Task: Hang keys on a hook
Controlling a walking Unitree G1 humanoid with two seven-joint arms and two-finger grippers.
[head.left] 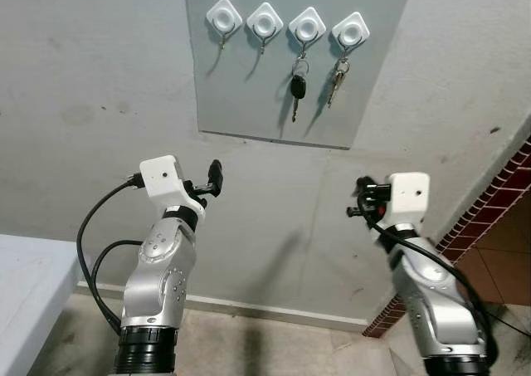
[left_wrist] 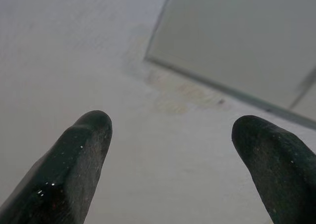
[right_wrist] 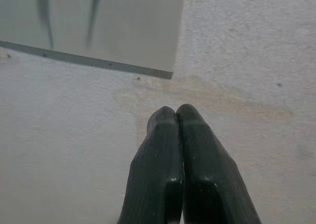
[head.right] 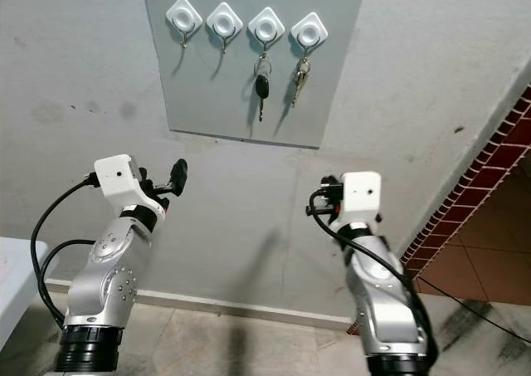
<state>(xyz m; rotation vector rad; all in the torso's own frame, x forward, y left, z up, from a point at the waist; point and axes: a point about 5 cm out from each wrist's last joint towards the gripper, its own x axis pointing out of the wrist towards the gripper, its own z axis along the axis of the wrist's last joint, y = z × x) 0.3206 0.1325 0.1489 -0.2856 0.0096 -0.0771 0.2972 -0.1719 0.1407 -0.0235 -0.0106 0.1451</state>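
Both arms are raised toward the wall. Left gripper (left_wrist: pixel 170 130) has its fingers spread apart, empty; right gripper (right_wrist: pixel 177 112) has its fingers pressed together, holding nothing. Above them on the grey panel (head.left: pixel 249 94), a black-headed car key (head.left: pixel 297 90) and silver keys (head.left: pixel 336 81) hang vertically, pointing down, from the two rightmost white hooks (head.left: pixel 307 26).

Worktop (head.left: pixel 25 285) is cut off by the frame edge at my lower left. Keys (head.left: pixel 335 84) on the rightmost hook are too small for me to count. The grey board (head.left: pixel 249 85) loses its top edge.
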